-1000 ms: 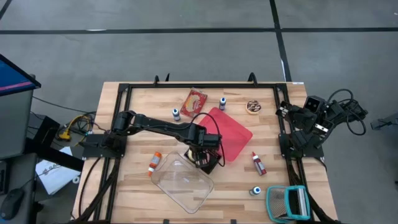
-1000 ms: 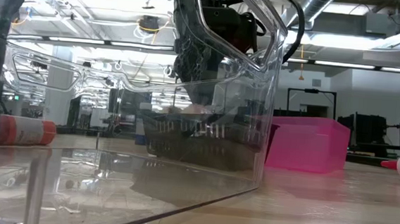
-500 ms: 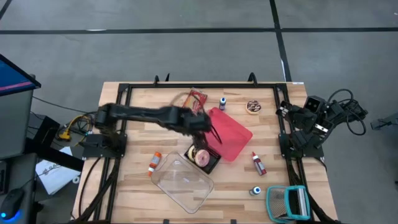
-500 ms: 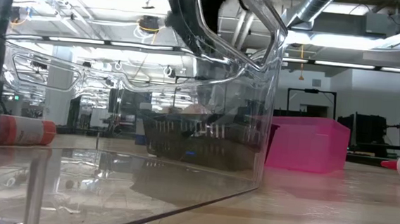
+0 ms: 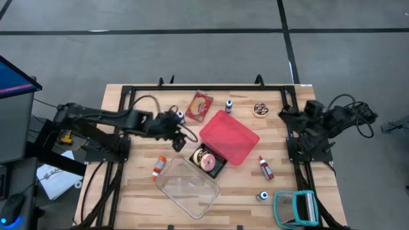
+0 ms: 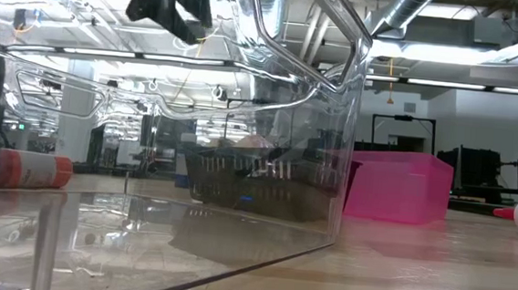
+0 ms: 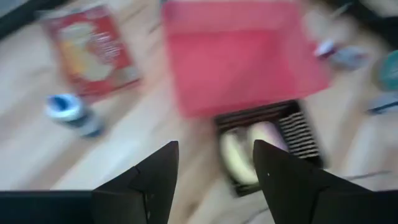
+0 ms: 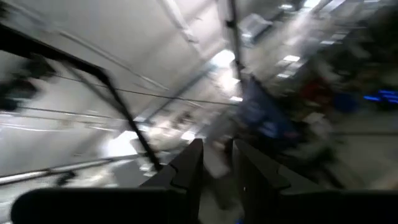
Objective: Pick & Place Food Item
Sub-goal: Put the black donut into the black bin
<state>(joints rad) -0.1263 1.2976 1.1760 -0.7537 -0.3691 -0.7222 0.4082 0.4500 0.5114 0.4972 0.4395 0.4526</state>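
Note:
The food item, a black ribbed tray (image 5: pixel 209 160) with pale round pieces, rests flat on the table between the pink bin (image 5: pixel 230 136) and the clear container (image 5: pixel 188 186). In the left wrist view the tray (image 7: pixel 264 149) lies ahead of the fingers. My left gripper (image 5: pixel 184 139) hangs open and empty above the table, left of the tray (image 7: pixel 214 162). In the low view it shows high up (image 6: pixel 168 2), through the clear wall. My right gripper (image 5: pixel 285 115) is partly open at the right edge, pointing up into the room (image 8: pixel 216 162).
A red packet (image 5: pixel 199 105) and a blue-capped bottle (image 5: pixel 181 116) lie at the back left. An orange-capped bottle (image 5: pixel 158 167) lies left of the clear container. A red bottle (image 5: pixel 265 168), a small jar (image 5: pixel 262 195) and a teal rack (image 5: pixel 295 208) are on the right.
My left gripper has come off the black tray, risen and pulled back toward the table's left edge, rolling as it went. The tray stays where it was, beside the pink bin. My right gripper has tipped a little in place.

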